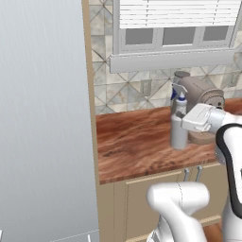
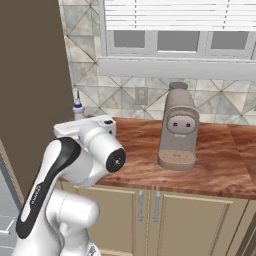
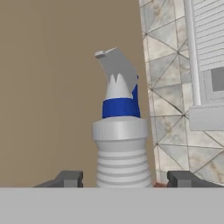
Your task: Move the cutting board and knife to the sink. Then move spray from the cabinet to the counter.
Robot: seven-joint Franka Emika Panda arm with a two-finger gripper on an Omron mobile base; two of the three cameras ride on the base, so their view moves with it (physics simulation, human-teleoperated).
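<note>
Left base view: tall grey panel (image 1: pixel 45 118) filling the left side, reddish-brown counter (image 1: pixel 137 142) stretching right over beige cabinet doors (image 1: pixel 151 198). Tiled backsplash (image 1: pixel 137 85) and window with white blinds (image 1: pixel 177 23) at the far side. Grey-brown coffee machine (image 2: pixel 177 132) upright on the counter, right of the arm in the right base view. Pale-grey spray (image 1: pixel 179 125) held upright above the counter, near the coffee machine, blue collar and trigger nozzle on top. In the hand view, gripper (image 3: pixel 124 179) spread wide, one finger on either side of the bottle's ribbed body (image 3: pixel 122 157), holding it by the wider part below.
</note>
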